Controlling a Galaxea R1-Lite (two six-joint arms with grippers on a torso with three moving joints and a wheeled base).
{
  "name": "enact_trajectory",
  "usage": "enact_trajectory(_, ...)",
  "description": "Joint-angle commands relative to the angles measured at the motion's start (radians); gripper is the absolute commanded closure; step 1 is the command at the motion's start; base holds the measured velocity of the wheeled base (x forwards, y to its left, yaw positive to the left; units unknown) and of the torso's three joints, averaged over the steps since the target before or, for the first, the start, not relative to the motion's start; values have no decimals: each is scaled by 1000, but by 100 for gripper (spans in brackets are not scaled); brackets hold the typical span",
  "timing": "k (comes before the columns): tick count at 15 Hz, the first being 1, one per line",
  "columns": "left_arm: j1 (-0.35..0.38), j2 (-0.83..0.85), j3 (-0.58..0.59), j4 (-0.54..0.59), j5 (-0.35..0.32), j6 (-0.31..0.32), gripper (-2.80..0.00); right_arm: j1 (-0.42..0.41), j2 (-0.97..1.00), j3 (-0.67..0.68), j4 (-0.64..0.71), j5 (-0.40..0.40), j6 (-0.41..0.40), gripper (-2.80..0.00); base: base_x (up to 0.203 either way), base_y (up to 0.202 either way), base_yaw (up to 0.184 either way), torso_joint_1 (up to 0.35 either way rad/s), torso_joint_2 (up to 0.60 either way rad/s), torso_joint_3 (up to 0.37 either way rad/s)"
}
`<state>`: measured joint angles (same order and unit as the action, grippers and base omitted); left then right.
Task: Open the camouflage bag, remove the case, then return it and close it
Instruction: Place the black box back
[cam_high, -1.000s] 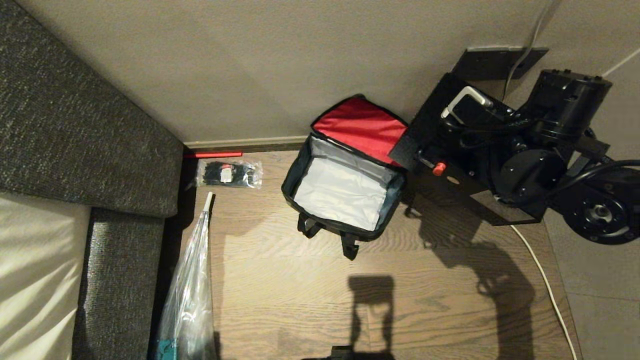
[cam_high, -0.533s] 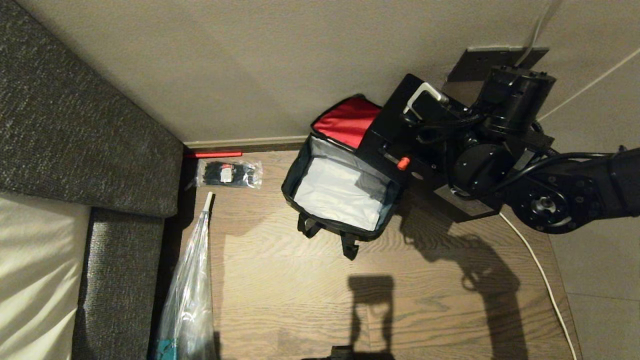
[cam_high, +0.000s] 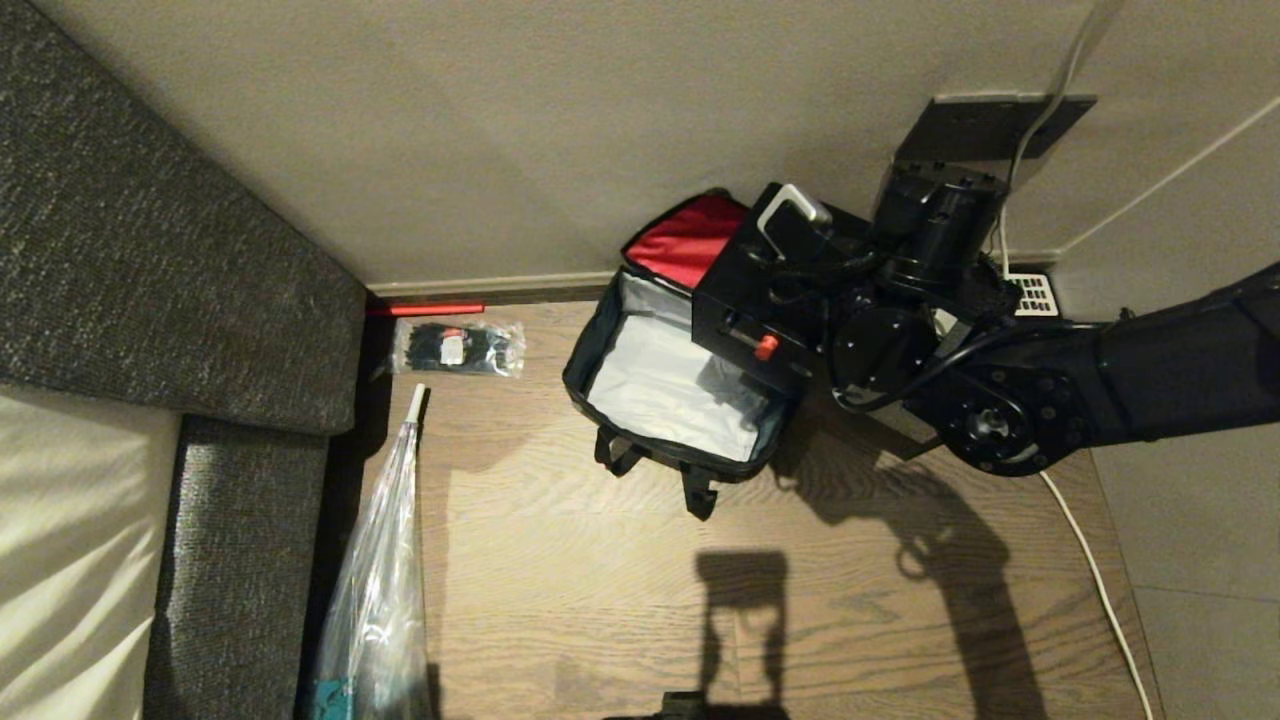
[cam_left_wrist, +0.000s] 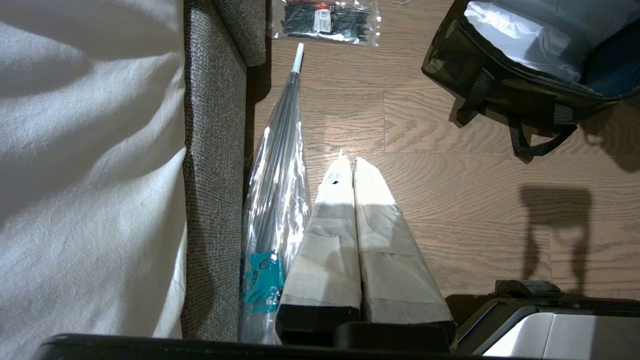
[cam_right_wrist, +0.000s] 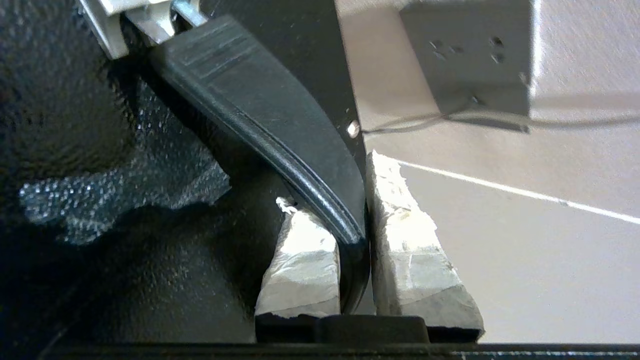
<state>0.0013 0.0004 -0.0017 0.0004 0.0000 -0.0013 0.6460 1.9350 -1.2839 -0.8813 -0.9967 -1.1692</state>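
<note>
Right end effector (cam_right_wrist: 352, 235): clamped on the black handle (cam_right_wrist: 270, 125) of the case (cam_high: 760, 300), one taped finger (cam_right_wrist: 300, 260) on each side of the handle
Case: black, held in the air by the right arm, tilted, hanging over the far right corner of the open bag; red latch (cam_high: 766, 347) faces the camera, pale grey handle end (cam_high: 795, 205) on top
Camouflage bag (cam_left_wrist: 505, 85): on the wooden floor (cam_high: 600, 580) by the wall, lid thrown back showing red lining (cam_high: 690, 245), pale liner (cam_high: 660, 385) inside, nothing seen in it
Left end effector (cam_left_wrist: 352, 175): fingers together, holding nothing, parked well above the floor beside the sofa (cam_left_wrist: 215, 150)
Nearby: folded clear umbrella (cam_high: 375, 590) along the sofa, packet of black cable ties (cam_high: 458, 347) near the skirting, white cable (cam_high: 1095, 580) on the floor to the right
</note>
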Motion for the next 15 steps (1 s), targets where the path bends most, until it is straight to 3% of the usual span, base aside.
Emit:
enact_trajectory(1,1,-3,0,0,0,0,0,4,30,3,-7,7,-4,0,0,0,0,0,0,0)
enact_trajectory(6,0,-3,0,0,0,0,0,23,68,-50,-10,74,-12,0,0,0,0,0,0,0)
enact_trajectory(10,0,-3,0,0,0,0,0,24,124,-179,16,146,-25,0,0,0,0,0,0,0)
enact_trajectory(15,1,-3,0,0,0,0,0,24,151,-196,24,241,-18,0,0,0,0,0,0,0)
